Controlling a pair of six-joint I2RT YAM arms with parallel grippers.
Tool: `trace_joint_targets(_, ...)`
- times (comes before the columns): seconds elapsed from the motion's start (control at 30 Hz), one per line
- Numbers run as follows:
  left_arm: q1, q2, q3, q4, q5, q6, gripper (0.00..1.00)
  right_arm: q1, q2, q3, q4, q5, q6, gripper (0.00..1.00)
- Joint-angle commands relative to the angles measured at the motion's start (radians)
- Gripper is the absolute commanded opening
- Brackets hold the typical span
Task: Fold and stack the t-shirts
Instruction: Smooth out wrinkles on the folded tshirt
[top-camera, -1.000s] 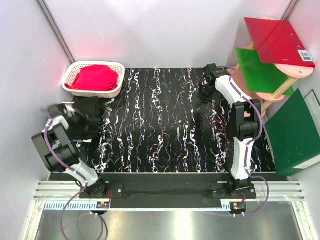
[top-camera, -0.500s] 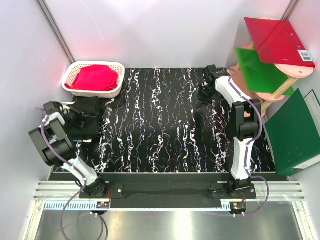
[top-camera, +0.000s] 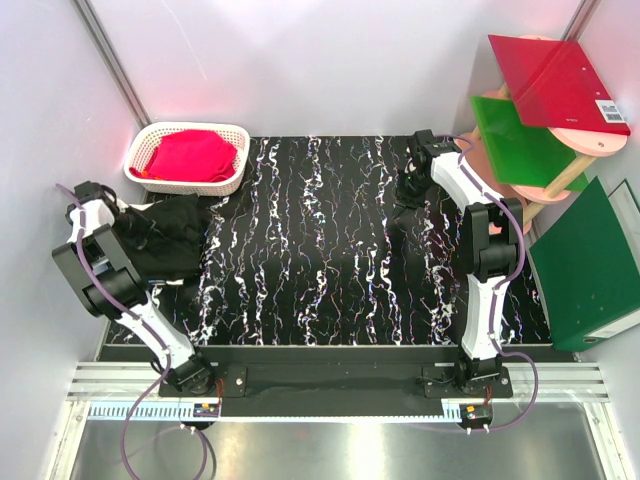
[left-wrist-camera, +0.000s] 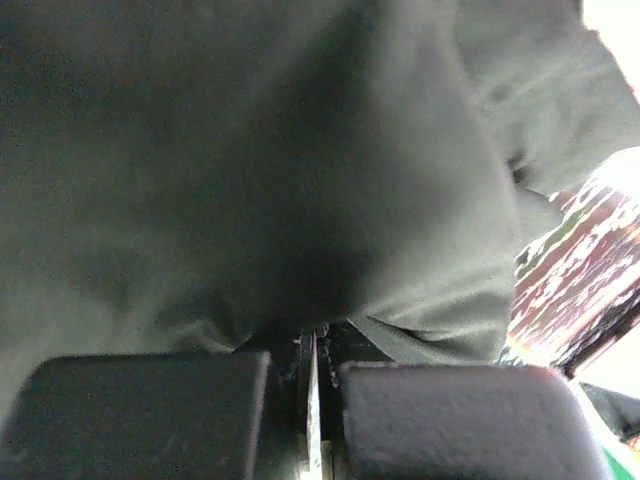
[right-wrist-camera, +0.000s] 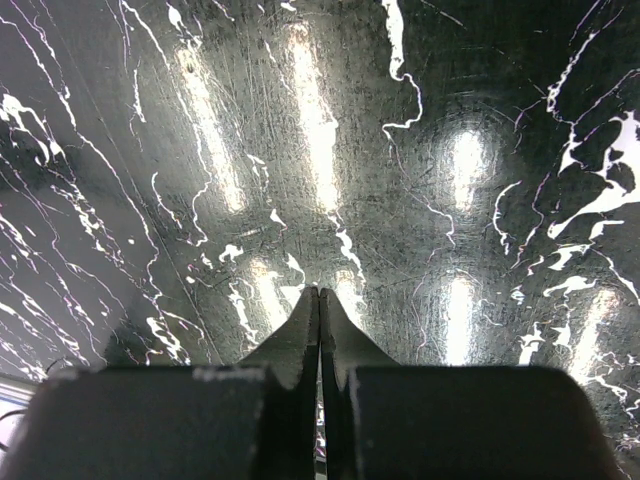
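Note:
A black t-shirt (top-camera: 175, 245) lies bunched in a heap at the left edge of the table. No print shows on it. My left gripper (top-camera: 138, 228) is at the heap's left side. In the left wrist view its jaws (left-wrist-camera: 315, 345) are shut, with dark cloth (left-wrist-camera: 300, 180) pinched at the tips and filling the view. My right gripper (top-camera: 410, 186) hovers low over the bare table at the back right, far from the shirt. In the right wrist view it (right-wrist-camera: 320, 292) is shut and empty. No other black shirt is in view.
A white basket (top-camera: 232, 135) holding a pink-red cloth (top-camera: 190, 157) stands at the back left, just behind the shirt. A pink rack with red (top-camera: 558, 82) and green (top-camera: 520, 140) folders and a dark green binder (top-camera: 590, 265) stand to the right of the black marbled tabletop (top-camera: 320, 260).
My left arm's wrist has swung left and back towards the wall, still at the shirt heap. The heap has shifted slightly. The right arm has barely moved.

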Motion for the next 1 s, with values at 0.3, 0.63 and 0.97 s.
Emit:
trace_joint_targets(0.3,0.006,-0.195,-0.086,0.034,0.541,0.138,0.00,-0.007,-0.030,-0.023,0.010,0.008,0.003,0.00)
trace_joint_targets(0.63,0.005,-0.259,-0.380,0.618,0.807,-0.378,0.00,-0.007,-0.031,-0.042,0.026,0.011,0.014,0.00)
trace_joint_targets(0.97,0.005,0.170,-0.602,2.221,0.684,-1.530,0.00,-0.007,-0.017,-0.040,0.030,0.002,0.022,0.00)
